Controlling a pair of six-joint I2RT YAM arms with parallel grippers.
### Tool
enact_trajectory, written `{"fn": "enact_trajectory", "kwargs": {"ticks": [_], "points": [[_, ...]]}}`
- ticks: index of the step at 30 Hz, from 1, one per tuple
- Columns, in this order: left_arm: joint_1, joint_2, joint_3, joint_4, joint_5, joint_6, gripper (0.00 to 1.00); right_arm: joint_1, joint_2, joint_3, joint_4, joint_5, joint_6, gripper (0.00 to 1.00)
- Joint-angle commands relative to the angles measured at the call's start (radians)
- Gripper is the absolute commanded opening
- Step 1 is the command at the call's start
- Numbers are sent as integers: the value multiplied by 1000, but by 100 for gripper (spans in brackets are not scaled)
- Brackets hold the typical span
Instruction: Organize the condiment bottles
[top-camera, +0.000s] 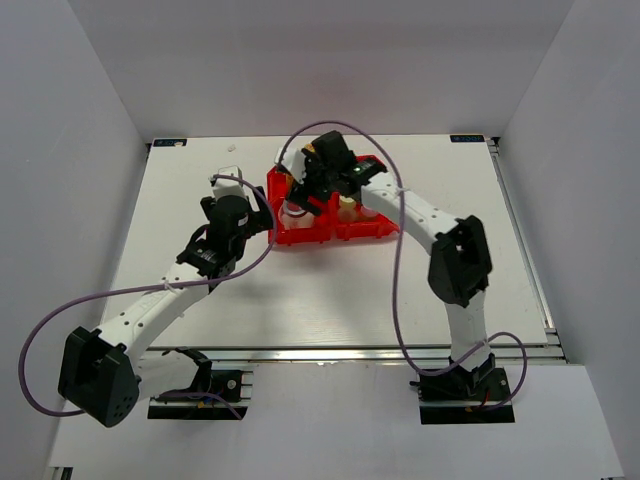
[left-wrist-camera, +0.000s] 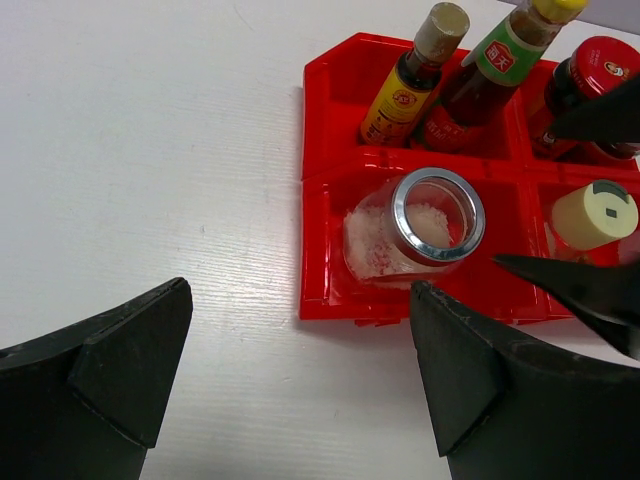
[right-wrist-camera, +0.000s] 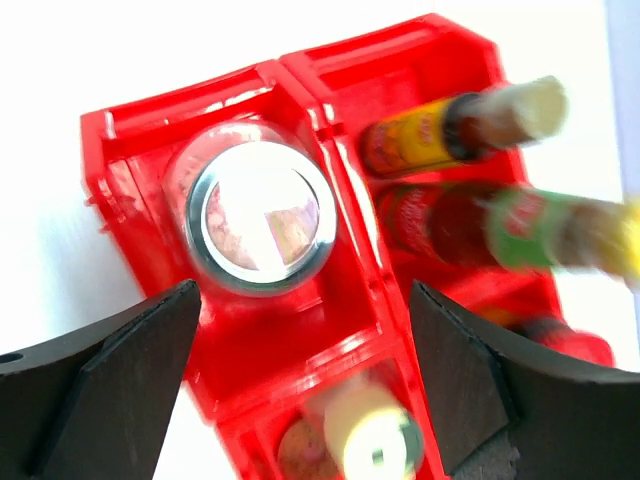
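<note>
Silver-lidded jar (right-wrist-camera: 262, 220) lies under the parted right gripper (right-wrist-camera: 302, 300).

A silver-lidded jar (left-wrist-camera: 420, 225) of clear glass, holding white and pinkish grains, stands in the near-left compartment of the tray (left-wrist-camera: 312, 250) as the left wrist sees it. Behind it, sharing one compartment and leaning, are a slim dark yellow-labelled bottle (left-wrist-camera: 408, 88) with a pale cap and a green-labelled bottle (left-wrist-camera: 505, 55) with a yellow cap. A dark red-lidded jar (left-wrist-camera: 598, 68) stands to their right, with a cream-capped shaker (left-wrist-camera: 592, 215) in front of it.
</note>
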Motion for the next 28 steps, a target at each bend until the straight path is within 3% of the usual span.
{"fn": "enact_trajectory", "kwargs": {"ticks": [1, 5, 9, 13, 17, 22, 28], "points": [[-1, -42, 12, -14, -23, -17, 98, -13, -221, -119, 199, 20, 106, 89], [6, -50, 13, -34, -35, -31, 98, -71, -444, -418, 406, 40, 275, 89], [22, -60, -2, -12, -2, -42, 98, -224, -702, -785, 581, 109, 572, 89], [62, -57, -11, -25, 0, -63, 98, -404, -888, -1023, 578, 229, 836, 89], [162, -82, -43, -2, 54, -80, 98, -519, -1040, -1171, 497, 403, 991, 89], [236, -123, -66, 15, 87, -93, 98, -529, -1186, -1254, 468, 580, 1054, 90], [246, -145, -68, -1, 78, -99, 98, -529, -1290, -1306, 520, 600, 1094, 89]]}}
